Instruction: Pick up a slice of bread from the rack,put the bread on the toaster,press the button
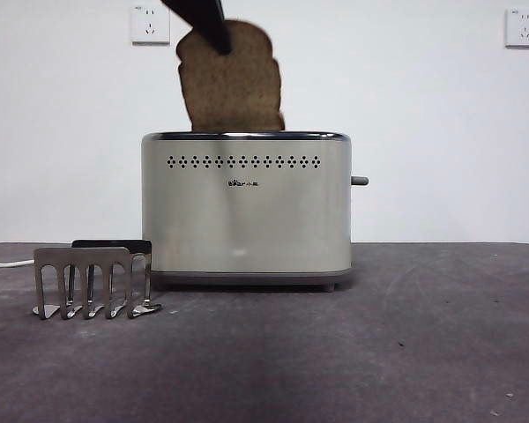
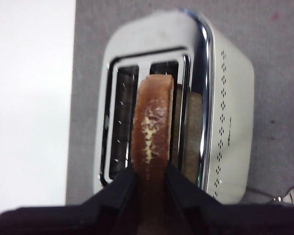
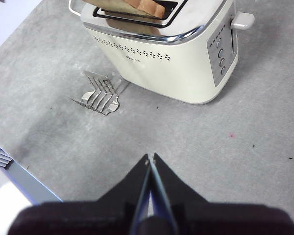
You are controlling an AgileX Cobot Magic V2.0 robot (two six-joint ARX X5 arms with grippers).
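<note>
The slice of bread (image 1: 231, 88) stands on edge, a little tilted, with its lower end at the chrome top of the cream toaster (image 1: 247, 211). My left gripper (image 1: 204, 22) is shut on the slice's top crust. In the left wrist view the left gripper (image 2: 150, 172) pinches the slice (image 2: 153, 127) over the toaster's (image 2: 230, 98) slot nearer the perforated side. The grey rack (image 1: 93, 282) stands empty left of the toaster's front. My right gripper (image 3: 151, 157) is shut and empty above the bare table, apart from the toaster (image 3: 186, 58), the slice (image 3: 137, 5) and the rack (image 3: 102, 93).
The toaster's lever (image 1: 360, 181) sticks out on its right end; the right wrist view shows the lever (image 3: 242, 19) above a column of round buttons (image 3: 220, 51). A white cable (image 1: 4, 262) runs off left. The black piece at the rack is its own back side.
</note>
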